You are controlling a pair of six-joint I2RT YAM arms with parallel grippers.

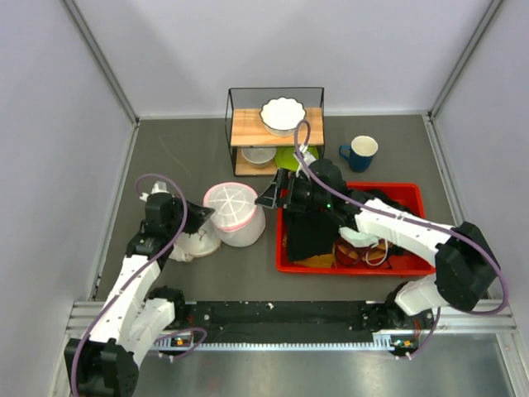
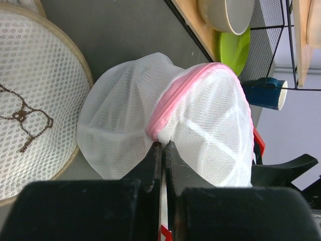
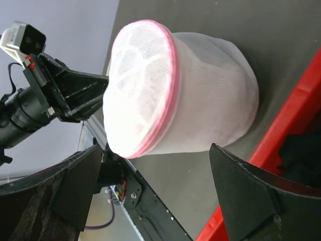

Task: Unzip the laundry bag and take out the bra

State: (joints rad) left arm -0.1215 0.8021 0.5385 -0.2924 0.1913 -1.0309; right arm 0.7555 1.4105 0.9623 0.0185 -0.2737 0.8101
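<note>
The left hand [image 2: 161, 145] has its fingers pressed together, clamped on the round white mesh laundry bag [image 2: 210, 115] right where its pink zipper band meets the fingertips. The bag rests on the dark grey surface [image 1: 248, 273], directly ahead of that hand. The right hand [image 3: 155, 149] faces the bag from the opposite side with its fingers spread wide apart, the bag's body just ahead of them. A red plastic tray [image 1: 413, 192] lies behind the right hand.
</note>
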